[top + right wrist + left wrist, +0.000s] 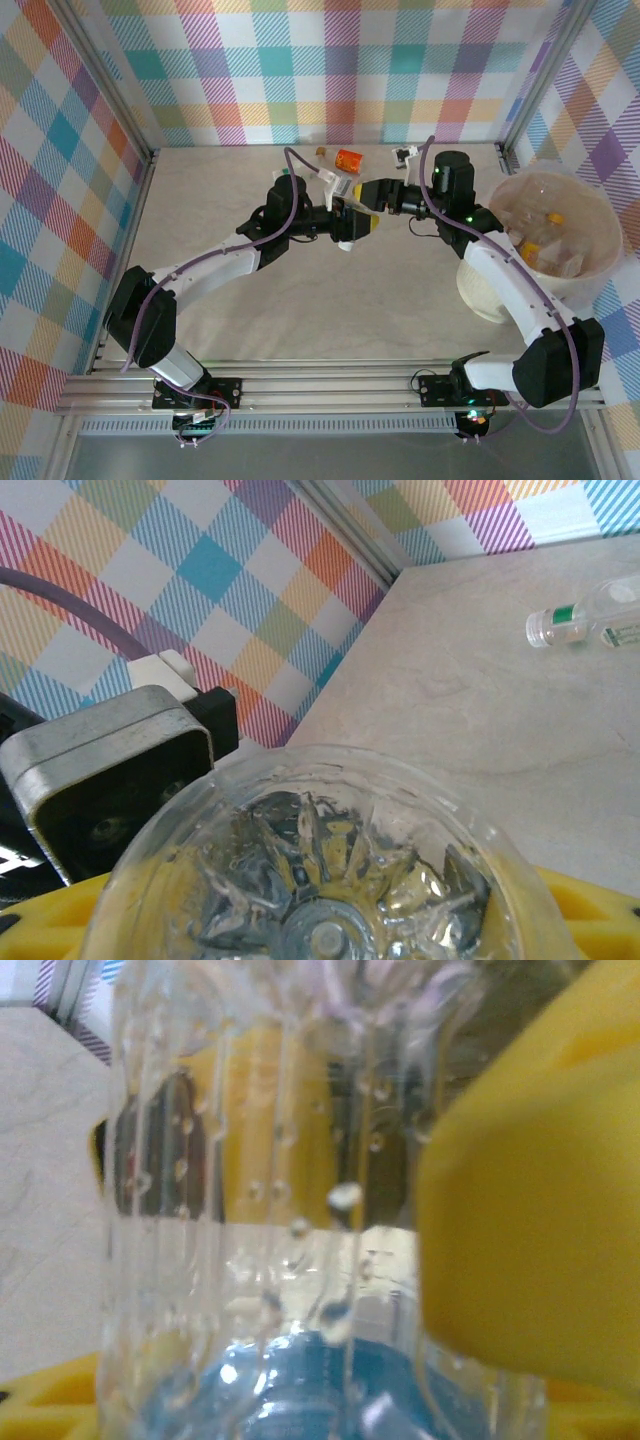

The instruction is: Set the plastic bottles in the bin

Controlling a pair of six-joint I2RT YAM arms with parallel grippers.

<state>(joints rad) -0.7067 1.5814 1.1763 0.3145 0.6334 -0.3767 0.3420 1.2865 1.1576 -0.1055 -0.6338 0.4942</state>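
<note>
Several plastic bottles [548, 243] already lie in the bin [484, 290], which stands at the right edge of the counter [330, 310] and is the largest thing we see. Both arms reach to the middle of the counter, where the left hand [358, 222] and the right hand [366, 193] meet nose to nose around one clear bottle [270, 1290] with a blue label. The left hand is letting go of that bottle, a yellow finger [530, 1250] still at its side. The right hand has the bottle's ribbed base between its fingers, but we cannot tell whether it has closed. We judge this a handover from left to right, since the bin sits on the right arm's side. Next, we think, the left hand needs to come clear; then the right can carry the bottle over the rim and drop it in. Smaller again, an orange-labelled bottle [351, 159] and a green-labelled vial [572, 621] lie on the far counter, not yet collected.
</note>
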